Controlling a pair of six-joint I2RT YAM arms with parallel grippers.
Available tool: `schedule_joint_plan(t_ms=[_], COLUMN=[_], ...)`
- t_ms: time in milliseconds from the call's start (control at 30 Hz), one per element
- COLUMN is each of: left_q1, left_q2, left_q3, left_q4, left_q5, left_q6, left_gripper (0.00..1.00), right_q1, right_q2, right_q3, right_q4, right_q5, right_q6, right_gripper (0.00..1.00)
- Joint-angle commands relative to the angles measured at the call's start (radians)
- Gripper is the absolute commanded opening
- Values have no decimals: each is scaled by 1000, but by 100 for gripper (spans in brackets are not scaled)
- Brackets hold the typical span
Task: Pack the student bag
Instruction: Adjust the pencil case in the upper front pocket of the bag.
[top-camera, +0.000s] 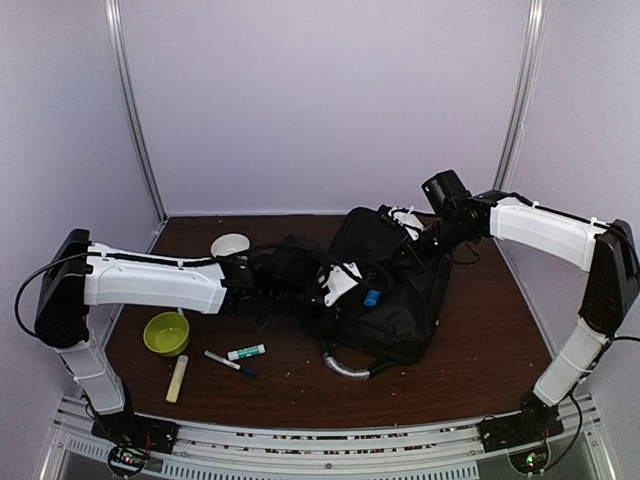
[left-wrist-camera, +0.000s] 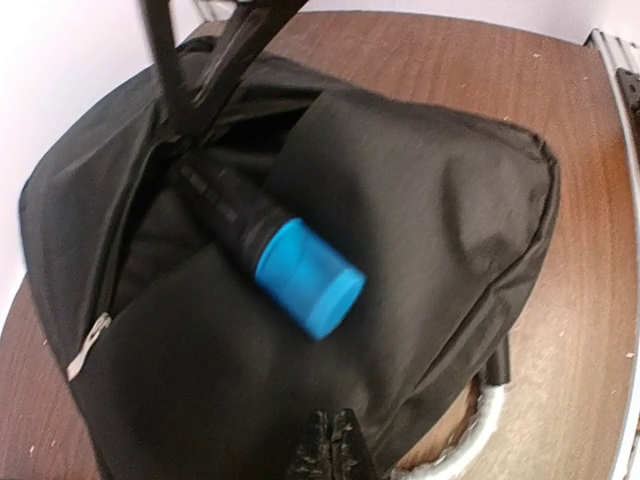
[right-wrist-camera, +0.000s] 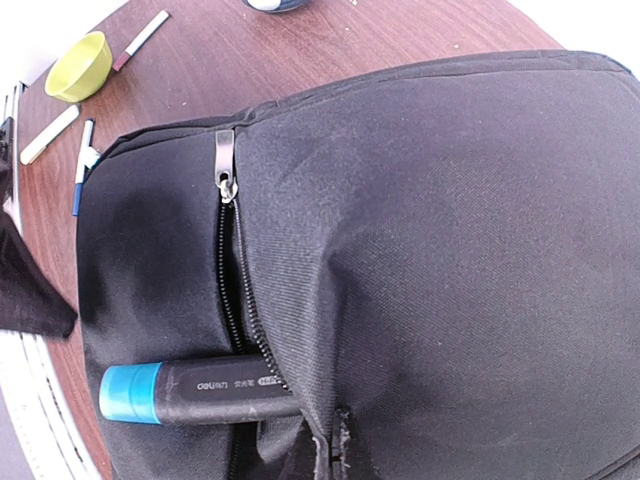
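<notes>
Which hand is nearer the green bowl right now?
Left. The left hand is shut above the student bag, with the green bowl on the table to its left. The right hand pinches the bag's fabric beside the zip opening, farther right and back from the bowl.

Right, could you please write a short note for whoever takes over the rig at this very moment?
Left tool: shut, empty, above the student bag.
Right tool: shut, apparently pinching the bag's fabric beside the zip opening.
Done: the blue-capped marker lies half inside the opening, with its cap end sticking out.
To do: push that marker fully in. The pen, green-capped marker and cream stick lie on the table near the green bowl, and probably get packed next. Then zip the bag.
</notes>
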Motion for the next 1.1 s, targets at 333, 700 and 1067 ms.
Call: schedule_joint_plan(t_ms=[333,700,1067], left_q1=[6,113,136], left_q2=[241,465,397], left_q3=[256,527,317], left_q4=[27,64,456], left_q5=[67,-83,-38], left_q6=[6,29,9], left_gripper=[0,0,0], right_q1=[5,5,-4], right_q2=[-53,-63,-45], right_q3=[53,36,37], right_q4=[70,77,86], right_q5=[-75,-75,-85], right_q6=[6,2,11], right_gripper=[0,0,0])
